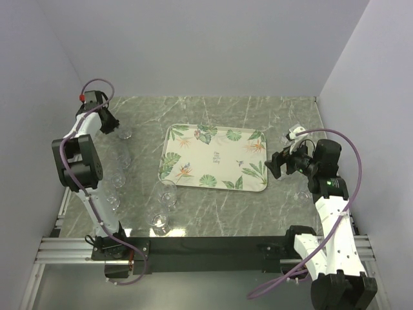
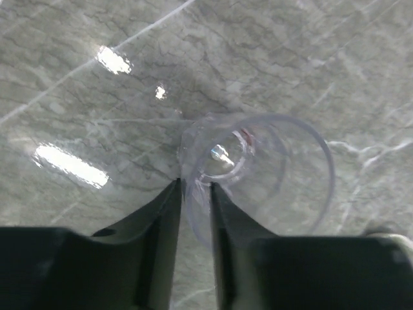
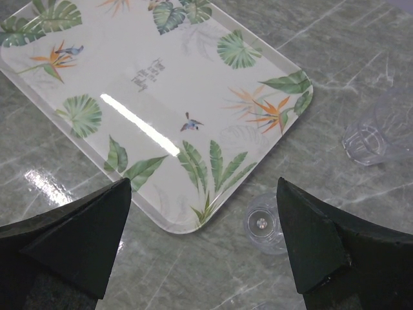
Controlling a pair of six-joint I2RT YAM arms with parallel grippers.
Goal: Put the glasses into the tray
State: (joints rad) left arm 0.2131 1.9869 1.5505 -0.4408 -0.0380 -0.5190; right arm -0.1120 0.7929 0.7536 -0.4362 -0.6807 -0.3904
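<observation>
The left gripper (image 2: 194,186) was seen closing on the wall of one glass (image 2: 264,174) at the far left of the table (image 1: 213,210), one finger inside the rim and one outside. The right gripper (image 3: 203,188) was spread wide, grasping nothing, at the right end of the tray (image 1: 213,158). Nothing was seen in the tray; the other glasses (image 1: 168,194) stood on the table around it. With so thin a pinch on smooth glass, a slip or tilt during the lift could be expected, and neighbouring glasses might be knocked on the way across.
</observation>
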